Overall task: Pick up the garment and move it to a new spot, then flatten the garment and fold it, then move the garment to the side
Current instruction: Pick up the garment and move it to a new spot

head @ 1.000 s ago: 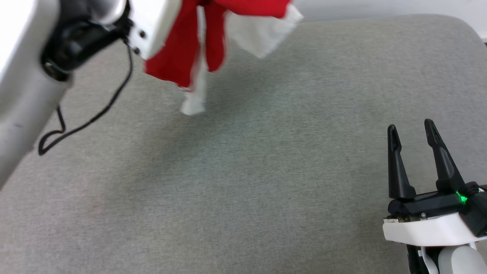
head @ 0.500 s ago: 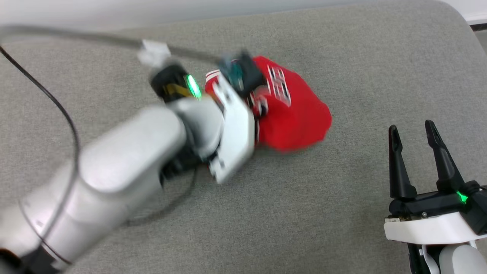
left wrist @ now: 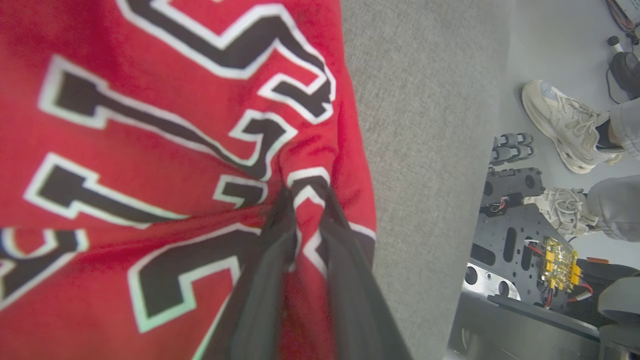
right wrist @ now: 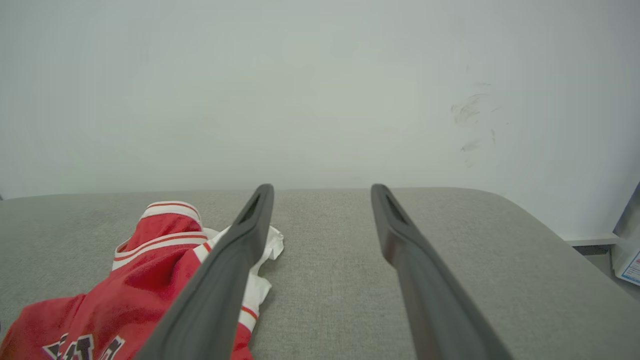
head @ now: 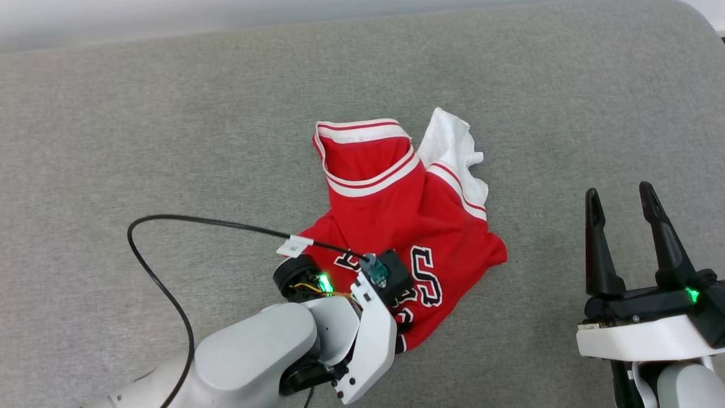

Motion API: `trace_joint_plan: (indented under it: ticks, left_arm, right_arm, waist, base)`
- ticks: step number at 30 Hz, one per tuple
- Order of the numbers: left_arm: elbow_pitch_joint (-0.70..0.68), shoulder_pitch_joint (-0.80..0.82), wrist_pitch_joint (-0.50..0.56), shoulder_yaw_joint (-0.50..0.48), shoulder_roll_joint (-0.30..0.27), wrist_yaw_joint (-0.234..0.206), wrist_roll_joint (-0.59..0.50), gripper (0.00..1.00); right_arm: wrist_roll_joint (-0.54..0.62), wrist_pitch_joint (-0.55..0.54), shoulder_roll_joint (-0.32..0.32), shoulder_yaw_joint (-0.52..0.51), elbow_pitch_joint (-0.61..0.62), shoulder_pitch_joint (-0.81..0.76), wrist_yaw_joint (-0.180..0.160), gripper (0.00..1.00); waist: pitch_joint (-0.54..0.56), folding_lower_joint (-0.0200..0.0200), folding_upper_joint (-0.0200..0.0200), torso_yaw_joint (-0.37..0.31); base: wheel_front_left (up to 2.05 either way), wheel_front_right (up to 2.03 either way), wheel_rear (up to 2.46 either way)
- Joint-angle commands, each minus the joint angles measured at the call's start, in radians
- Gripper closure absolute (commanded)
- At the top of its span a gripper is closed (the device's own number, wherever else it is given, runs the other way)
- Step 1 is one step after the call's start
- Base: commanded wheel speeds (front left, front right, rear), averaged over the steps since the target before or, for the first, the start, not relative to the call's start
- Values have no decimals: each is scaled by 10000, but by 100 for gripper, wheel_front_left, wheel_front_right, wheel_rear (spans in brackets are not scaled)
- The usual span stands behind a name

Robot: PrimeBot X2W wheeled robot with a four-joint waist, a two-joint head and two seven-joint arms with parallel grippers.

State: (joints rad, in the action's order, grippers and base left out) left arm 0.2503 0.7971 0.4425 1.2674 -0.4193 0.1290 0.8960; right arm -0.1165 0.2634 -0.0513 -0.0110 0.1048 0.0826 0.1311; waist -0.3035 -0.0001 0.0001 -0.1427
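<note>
The garment (head: 396, 209) lies crumpled on the grey padded surface (head: 170, 141), red with striped trim, a white sleeve at its far right and black white-outlined lettering on its near part. My left arm's wrist (head: 368, 317) hangs over that near-left part. In the left wrist view my left gripper (left wrist: 304, 192) is shut, pinching a fold of the lettered garment (left wrist: 150, 125). My right gripper (head: 618, 192) stands open at the lower right, apart from the cloth. In the right wrist view my right gripper (right wrist: 322, 190) holds nothing, and the garment (right wrist: 145, 270) lies to the left of it.
A black cable (head: 164, 226) loops from my left wrist over the surface. Past the surface's edge the left wrist view shows a person's shoes (left wrist: 560, 125) and my own base (left wrist: 525, 240) on the floor. A pale wall (right wrist: 320, 90) stands behind the surface.
My left arm has swung the garment down from high at the far side; it now rests on the surface nearer to me, still pinched. The right gripper has stayed put.
</note>
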Motion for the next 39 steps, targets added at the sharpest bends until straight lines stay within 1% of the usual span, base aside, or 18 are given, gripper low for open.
trace_joint_plan:
  ticks: [1, 5, 8, 12, 15, 18, 19, 20, 21, 22, 25, 28, 29, 32, 34, 36, 39]
  left_arm:
    - [247, -206, -314, 126, 13, -3, -288, 0]
    - [226, 34, -1567, -351, 175, -277, -692, 0]
    - [-63, 59, -2563, -759, 173, -752, -1019, 0]
    - [-406, -93, -3951, -1383, 23, -1682, -1524, 0]
    - [-524, -290, -5034, -1894, -38, -2523, -1843, 0]
    - [-449, -455, -6167, -2432, -176, -3505, -2290, 0]
    - [-423, -571, -6409, -2591, -204, -3764, -2350, 0]
    - [-423, -571, -6409, -2591, -204, -3764, -2350, 0]
    - [-390, -817, -6744, -2948, -251, -4309, -2439, 0]
    - [-390, -817, -6744, -2948, -251, -4309, -2439, 0]
    - [-423, -1242, -7009, -3495, -388, -5039, -2674, 0]
    - [-602, -1820, -7078, -4179, -462, -5541, -2860, 0]
    - [-805, -1975, -7088, -4569, -487, -5741, -3067, 0]
    - [-1254, -2890, -7074, -5504, -445, -6076, -3604, 0]
    - [-1472, -3450, -7074, -6100, -395, -6147, -4026, 0]
    - [-1690, -4022, -7076, -6666, -253, -6132, -4386, 0]
    - [-1945, -4875, -7077, -7387, -6, -5954, -4934, 0]
  right_arm:
    - [85, 21, 19, -12, -36, 39, -7, 0]
    - [160, 21, 19, -28, -119, -171, -7, 0]
    - [187, 21, 19, -76, -204, -298, -7, 0]
    - [242, 21, 19, -158, -278, -501, -7, 0]
    - [261, 21, 19, -169, -325, -608, -7, 0]
    - [287, 21, 18, -194, -371, -656, -7, 0]
    - [312, 21, 19, -180, -378, -653, -7, 0]
    - [312, 21, 19, -180, -378, -653, -7, 0]
    - [351, 21, 18, -195, -419, -686, -7, 0]
    - [351, 21, 18, -195, -419, -686, -7, 0]
    - [369, 21, 19, -232, -469, -747, -7, 0]
    - [380, 21, 18, -275, -522, -808, -7, 0]
    - [382, 21, 18, -269, -537, -836, -7, 0]
    - [369, 21, 18, -281, -574, -895, -7, 0]
    - [344, 21, 18, -293, -593, -923, -7, 0]
    - [315, 21, 18, -306, -628, -995, -7, 0]
    - [278, 21, 18, -302, -649, -1068, -7, 0]
  waist:
    - [98, 1, -1, 111]
    - [383, 1, -1, 290]
    - [659, 1, -1, 422]
    - [974, 1, -1, 618]
    - [1137, 1, -1, 760]
    - [1238, 1, -1, 913]
    - [1267, 1, -1, 952]
    - [1267, 1, -1, 952]
    - [1329, 1, -1, 1029]
    - [1329, 1, -1, 1029]
    - [1426, 1, -1, 1120]
    - [1516, 1, -1, 1194]
    - [1532, 1, -1, 1210]
    - [1603, 1, -1, 1243]
    - [1665, 1, -1, 1257]
    - [1722, 1, -1, 1263]
    - [1814, 1, -1, 1262]
  base:
    - [0, 0, 0]
    - [0, 0, 0]
    - [0, 0, 0]
    - [0, 0, 0]
    - [0, 0, 0]
    - [0, 0, 0]
    - [0, 0, 0]
    - [0, 0, 0]
    - [0, 0, 0]
    - [0, 0, 0]
    - [0, 0, 0]
    - [0, 0, 0]
    - [0, 0, 0]
    - [0, 0, 0]
    - [0, 0, 0]
    - [0, 0, 0]
    - [0, 0, 0]
